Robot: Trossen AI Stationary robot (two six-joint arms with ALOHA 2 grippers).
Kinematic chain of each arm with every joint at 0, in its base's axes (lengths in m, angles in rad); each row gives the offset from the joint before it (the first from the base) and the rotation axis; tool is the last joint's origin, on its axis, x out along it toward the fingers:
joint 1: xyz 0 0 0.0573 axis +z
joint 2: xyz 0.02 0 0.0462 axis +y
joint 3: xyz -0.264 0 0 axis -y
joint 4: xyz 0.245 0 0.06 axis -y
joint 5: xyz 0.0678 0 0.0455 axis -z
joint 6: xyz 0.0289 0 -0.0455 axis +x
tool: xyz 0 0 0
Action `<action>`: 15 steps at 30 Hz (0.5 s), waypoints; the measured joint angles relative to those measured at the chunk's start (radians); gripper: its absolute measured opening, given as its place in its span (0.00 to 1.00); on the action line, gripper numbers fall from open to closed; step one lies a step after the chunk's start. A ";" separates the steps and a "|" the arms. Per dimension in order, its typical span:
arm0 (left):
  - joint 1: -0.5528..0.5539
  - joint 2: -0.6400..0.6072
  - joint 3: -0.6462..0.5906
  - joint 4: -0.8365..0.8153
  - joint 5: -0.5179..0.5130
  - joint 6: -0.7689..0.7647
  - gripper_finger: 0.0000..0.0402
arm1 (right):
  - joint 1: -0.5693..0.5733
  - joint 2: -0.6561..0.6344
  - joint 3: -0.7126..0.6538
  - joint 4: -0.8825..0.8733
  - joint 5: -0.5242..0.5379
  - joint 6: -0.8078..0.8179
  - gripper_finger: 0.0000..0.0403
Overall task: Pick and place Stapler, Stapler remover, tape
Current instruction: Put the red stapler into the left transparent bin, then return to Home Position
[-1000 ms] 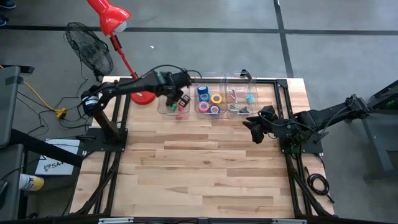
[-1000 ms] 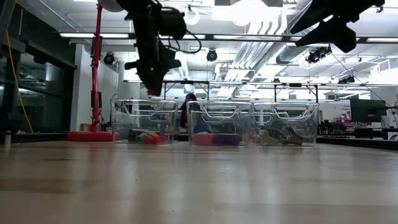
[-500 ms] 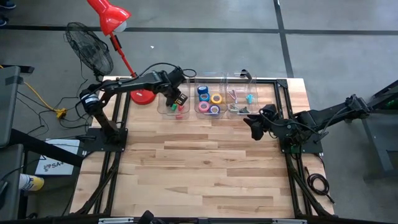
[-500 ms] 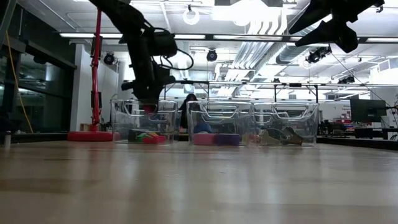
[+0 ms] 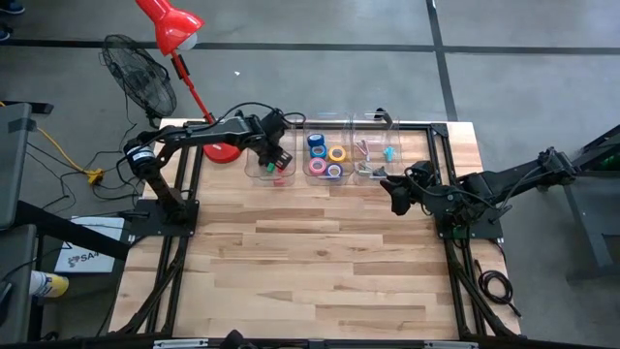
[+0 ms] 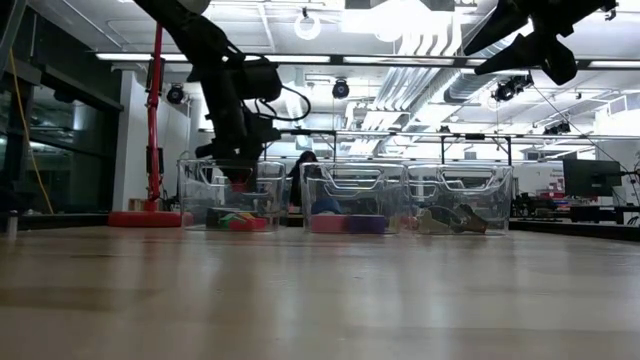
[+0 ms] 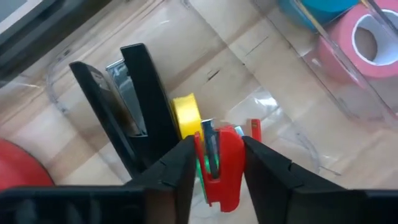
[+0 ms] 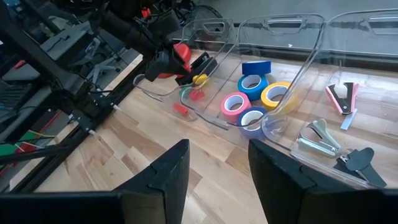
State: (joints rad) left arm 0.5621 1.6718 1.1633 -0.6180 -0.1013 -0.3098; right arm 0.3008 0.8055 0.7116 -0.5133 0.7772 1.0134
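Three clear bins stand in a row at the table's far edge. My left gripper [image 5: 275,158] reaches down into the left bin [image 5: 269,174], shut on a red stapler [image 7: 221,165]. A black stapler [image 7: 140,106] stands tilted in the same bin, next to a yellow piece [image 7: 185,112]. The middle bin holds the tape: pink [image 8: 235,103], blue [image 8: 253,84] and yellow [image 8: 275,95] rolls lying flat. Stapler removers [image 8: 341,93] lie in the right bin. My right gripper [image 5: 396,201] hovers open above the table, before the right bin, with nothing between its fingers. My left gripper pinches the red stapler's two long sides [image 7: 235,168] between its two fingers. The fingers come from above, slanting steeply down. The stapler [image 6: 238,183] sits low inside the left bin, above the things on its floor; whether it rests on them I cannot tell.
A red lamp's round base [image 5: 223,150] stands on the table just left of the left bin, its stem leaning away to the far left. A fan [image 5: 140,73] stands on the floor beyond the far left corner. Bare wooden tabletop [image 5: 310,252] stretches from the bins to the near edge.
My left gripper has sunk from above the left bin's rim down into that bin, drifting slightly toward the table's left edge, with the red stapler still between its fingers. My right gripper has stayed in place.
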 joint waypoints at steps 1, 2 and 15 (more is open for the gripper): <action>0.000 0.000 0.000 0.002 0.001 0.007 0.32 | 0.000 0.000 0.000 -0.001 0.000 0.000 0.39; 0.000 0.000 0.000 0.006 0.007 0.015 0.35 | 0.000 0.000 0.000 -0.002 -0.001 -0.001 0.39; 0.001 0.000 0.000 0.039 0.281 0.105 0.57 | 0.000 0.000 0.000 0.018 -0.160 -0.074 0.39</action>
State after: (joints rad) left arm 0.5629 1.6718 1.1633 -0.5786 0.1799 -0.2047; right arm 0.3012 0.8059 0.7116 -0.4953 0.6169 0.9393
